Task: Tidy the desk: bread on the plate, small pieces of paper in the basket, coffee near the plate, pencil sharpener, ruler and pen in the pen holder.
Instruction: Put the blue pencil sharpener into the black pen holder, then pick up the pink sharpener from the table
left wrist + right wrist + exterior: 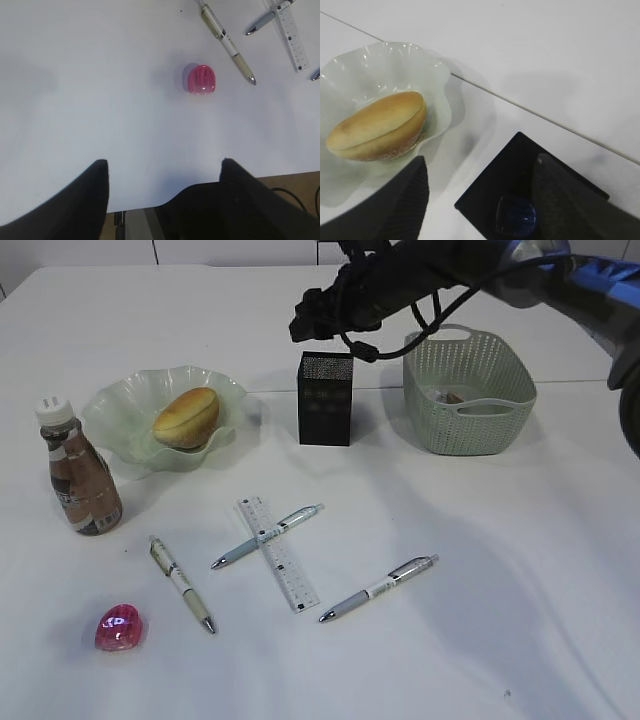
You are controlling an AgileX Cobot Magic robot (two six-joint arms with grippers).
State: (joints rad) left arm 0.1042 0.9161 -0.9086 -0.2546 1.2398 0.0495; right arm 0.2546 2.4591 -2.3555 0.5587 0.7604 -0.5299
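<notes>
The surface point(520, 620) carries everything in play, so I take stock from the largest item down. The sage-green basket point(470, 392) stands at the far right with something small lying inside; I cannot tell what. The ruffled glass plate point(130, 400) holds the bread point(186, 417), and the coffee bottle point(80, 475) stands just beside the plate on its left; I judge both of those jobs done. The black mesh pen holder point(325, 398) stands between plate and basket. My right tool point(475, 200) hangs directly over its mouth, fingers apart and holding nothing, and a small blue object point(516, 215), likely a pencil sharpener, lies at the bottom of the holder. My left tool point(165, 172) hovers at the near edge of the surface, fingers likewise apart and empty. Outstanding items lie on the near half of the surface: the clear ruler point(277, 553), long axis running from far left to near right, with one grey pen point(267, 536) crossing it; a second grey pen point(379, 588) just to its right; a third, olive-toned pen point(182, 583) to its left; and a pink sharpener point(201, 79). That pink sharpener lies straight ahead of my left tool, well away from the right one, so I judge the left arm better placed for it.
</notes>
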